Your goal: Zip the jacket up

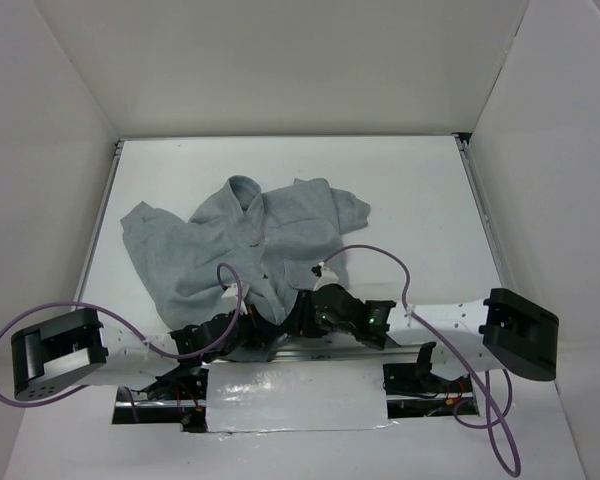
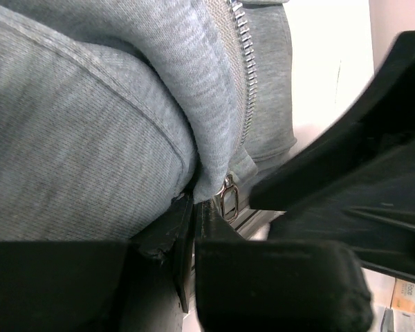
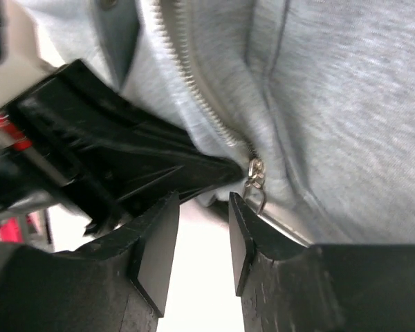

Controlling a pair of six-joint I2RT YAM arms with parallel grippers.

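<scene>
On my overhead feed the jacket [image 1: 240,240] lies crumpled near the middle of the white tabletop [image 1: 420,190]. Its collar end points toward the far wall and its near hem reaches the arms. My left gripper [image 2: 194,211] is clamped tight on that bottom hem, just beside the zipper [image 2: 245,62], with a fold of grey fleece pinched between its jaws. The metal zipper pull [image 3: 254,178] hangs at the lower end of the teeth, right at the hem. My right gripper [image 3: 202,238] stands partly open with nothing between its fingers [image 3: 243,228]. One fingertip sits just beside the pull, but I cannot tell whether they touch. The two grippers come close together at the hem. A tan label [image 2: 408,304] in the lower corner of my left wrist view carries print too small for me to read.
</scene>
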